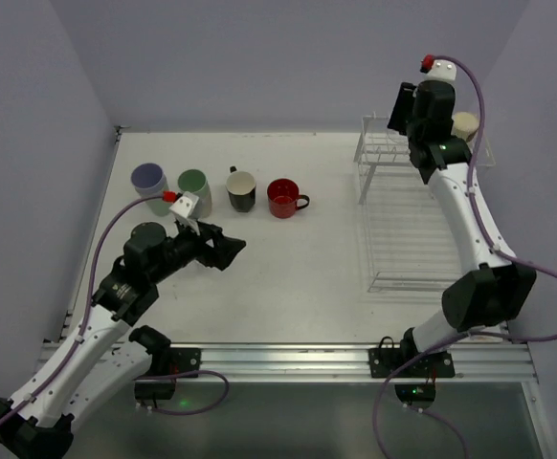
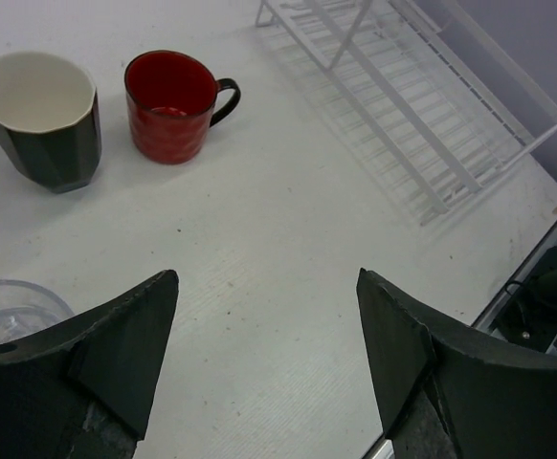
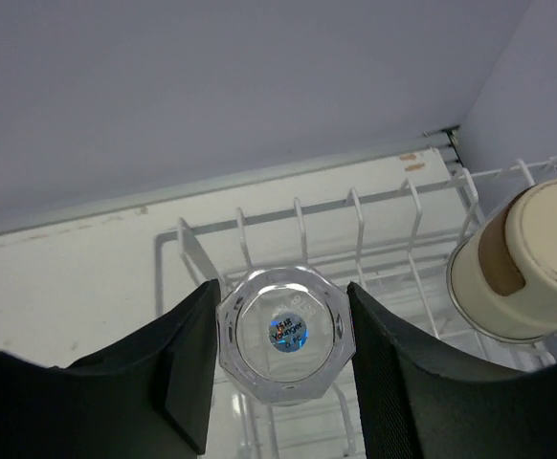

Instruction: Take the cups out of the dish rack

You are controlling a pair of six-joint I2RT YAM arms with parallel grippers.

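My right gripper [image 3: 284,337] is shut on a small clear glass [image 3: 285,316] that sits upside down on the upper tier of the dish rack [image 3: 355,229], its base with a blue sticker facing the camera. A beige cup [image 3: 527,258] rests on the rack to its right. On the table stand a lavender tumbler [image 1: 149,178], a green tumbler [image 1: 194,182], a black mug [image 1: 241,189] and a red mug [image 1: 283,198]. My left gripper [image 2: 267,287] hangs open over bare table, holding nothing, short of the mugs.
The dish rack [image 1: 403,229] fills the right side of the table against the back wall. Another clear glass [image 2: 11,306] stands just left of my left fingers. The metal rail [image 1: 288,359] runs along the near table edge.
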